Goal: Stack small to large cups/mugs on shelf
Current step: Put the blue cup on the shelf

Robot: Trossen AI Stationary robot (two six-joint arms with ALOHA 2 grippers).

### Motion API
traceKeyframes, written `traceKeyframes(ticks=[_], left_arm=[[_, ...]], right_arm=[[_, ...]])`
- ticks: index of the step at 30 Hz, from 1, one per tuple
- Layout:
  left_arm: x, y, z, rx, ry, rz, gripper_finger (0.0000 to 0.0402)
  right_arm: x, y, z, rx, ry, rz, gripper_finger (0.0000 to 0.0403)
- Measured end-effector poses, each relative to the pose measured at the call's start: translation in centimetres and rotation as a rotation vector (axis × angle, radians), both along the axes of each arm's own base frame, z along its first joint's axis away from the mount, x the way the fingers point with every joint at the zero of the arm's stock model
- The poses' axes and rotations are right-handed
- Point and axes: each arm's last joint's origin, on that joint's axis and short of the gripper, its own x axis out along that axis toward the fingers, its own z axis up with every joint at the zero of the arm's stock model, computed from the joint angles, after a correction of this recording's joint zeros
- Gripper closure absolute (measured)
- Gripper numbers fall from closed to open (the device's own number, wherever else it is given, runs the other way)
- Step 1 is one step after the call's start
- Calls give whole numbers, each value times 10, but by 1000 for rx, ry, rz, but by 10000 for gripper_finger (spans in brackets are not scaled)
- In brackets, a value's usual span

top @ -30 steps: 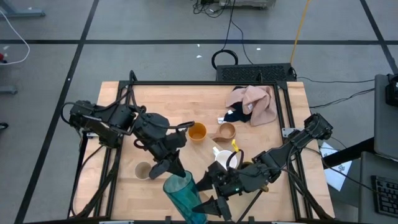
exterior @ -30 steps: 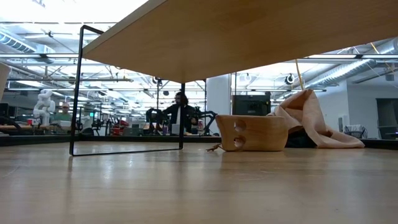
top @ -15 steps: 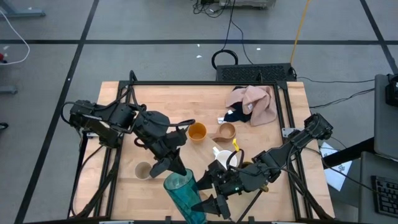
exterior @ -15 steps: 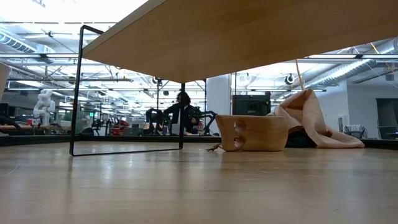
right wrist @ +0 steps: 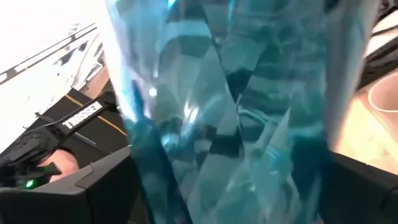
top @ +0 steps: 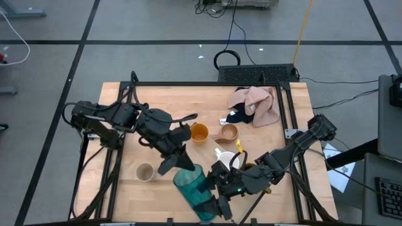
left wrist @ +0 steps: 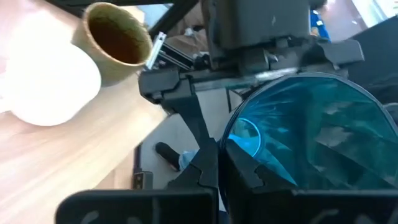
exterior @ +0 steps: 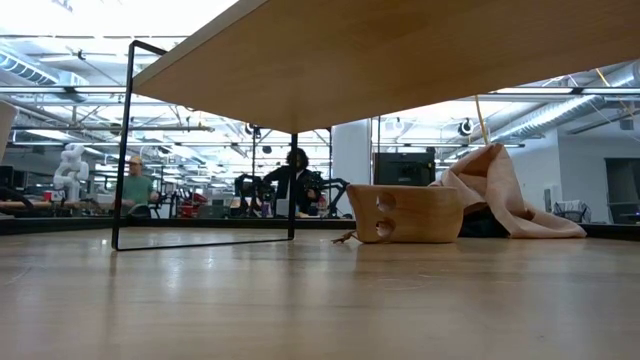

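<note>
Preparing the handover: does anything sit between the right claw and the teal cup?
Nothing visible does. The right claw stands open astride the teal glazed cup, while the left claw is shut on its rim.

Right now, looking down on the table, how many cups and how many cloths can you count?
Cups and mugs: 6 (teal cup, orange cup, tan handled cup, white mug, beige-grey cup, brown-olive cup)
Cloths: 2 (pink cloth, navy cloth)
Total: 8
</note>
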Motion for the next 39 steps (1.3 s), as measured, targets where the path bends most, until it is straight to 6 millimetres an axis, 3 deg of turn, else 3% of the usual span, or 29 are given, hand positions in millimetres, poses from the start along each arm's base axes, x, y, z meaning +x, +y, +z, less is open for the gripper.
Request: traceKeyframes(ticks=[8, 16, 29, 39], left_arm=[[-1, -4, 0, -18, 11, -13, 399], [-1, -4, 0, -35, 23, -17, 387], [-2, -1, -2, -38, 46, -27, 366], [-30, 22, 16, 20, 1, 29, 365]], right_arm=[[0, 1, -1, 4, 3, 6, 20], [0, 1, -2, -6, 5, 3, 62], [0, 2, -2, 2, 13, 23, 56], [-1, 4, -2, -21, 5, 46, 48]])
